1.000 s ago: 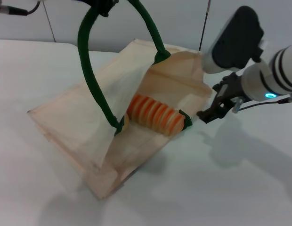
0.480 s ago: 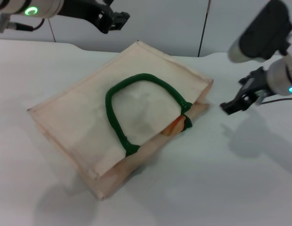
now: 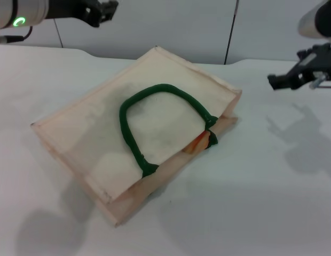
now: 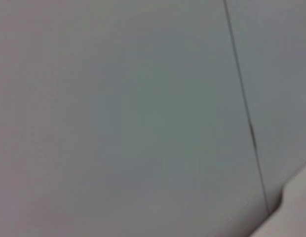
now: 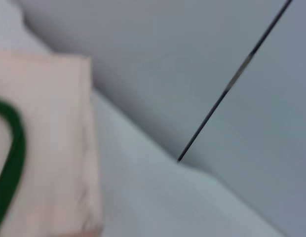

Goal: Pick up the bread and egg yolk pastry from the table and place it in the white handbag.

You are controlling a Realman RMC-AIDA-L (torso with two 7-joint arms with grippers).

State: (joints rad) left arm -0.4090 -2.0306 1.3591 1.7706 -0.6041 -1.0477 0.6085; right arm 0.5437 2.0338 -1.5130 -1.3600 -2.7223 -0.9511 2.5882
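Note:
The white handbag point(image 3: 101, 133) lies flat on the table with its dark green handle point(image 3: 155, 90) resting on top. A sliver of the orange-striped bread point(image 3: 196, 143) shows in the bag's mouth, beside the handle's end. The egg yolk pastry is hidden. My left gripper point(image 3: 104, 10) is open and empty, high at the far left, well away from the bag. My right gripper point(image 3: 277, 81) hangs above the table to the right of the bag, apart from it. The right wrist view shows a corner of the bag point(image 5: 49, 123) and its handle point(image 5: 12, 158).
The white table point(image 3: 261, 186) spreads around the bag. A grey wall with a dark vertical seam point(image 3: 231, 32) stands behind it. The left wrist view shows mostly that wall point(image 4: 118, 118), with a bit of the table.
The left gripper let go of the green handle and drew back to the upper left. The bag fell flat and covers most of the bread. The right gripper pulled away to the right and rose.

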